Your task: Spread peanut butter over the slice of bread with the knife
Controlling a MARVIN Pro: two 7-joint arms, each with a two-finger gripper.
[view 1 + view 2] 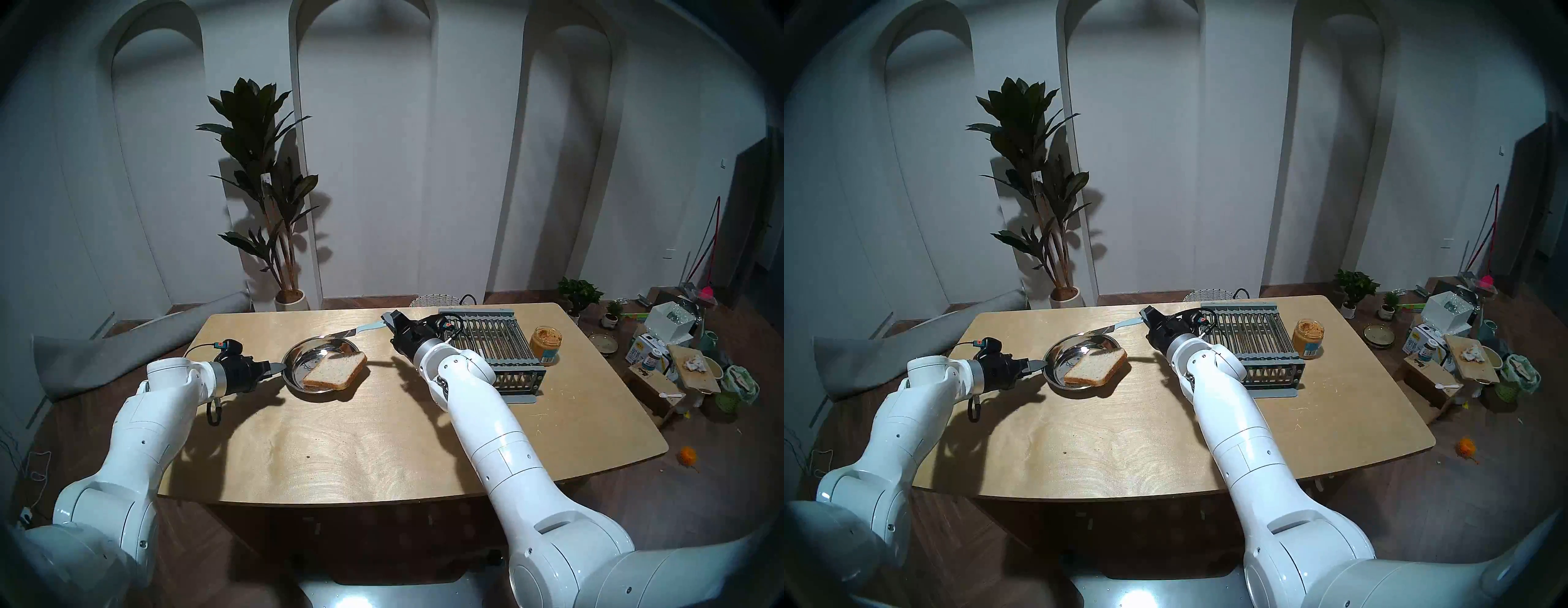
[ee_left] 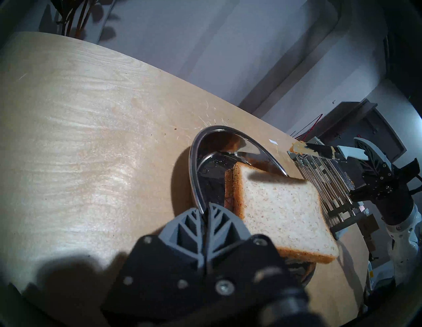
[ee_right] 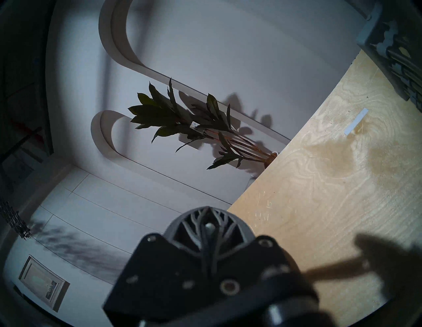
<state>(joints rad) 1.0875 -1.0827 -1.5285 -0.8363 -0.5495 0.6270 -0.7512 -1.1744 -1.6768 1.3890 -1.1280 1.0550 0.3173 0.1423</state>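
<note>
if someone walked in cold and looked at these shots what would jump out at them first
Probably the slice of bread hanging over the near rim of a shiny steel plate mid-table, with the left gripper shut on that plate's left edge. Next, the right gripper holds a knife above the plate's far side, peanut butter smeared on its tip.
</note>
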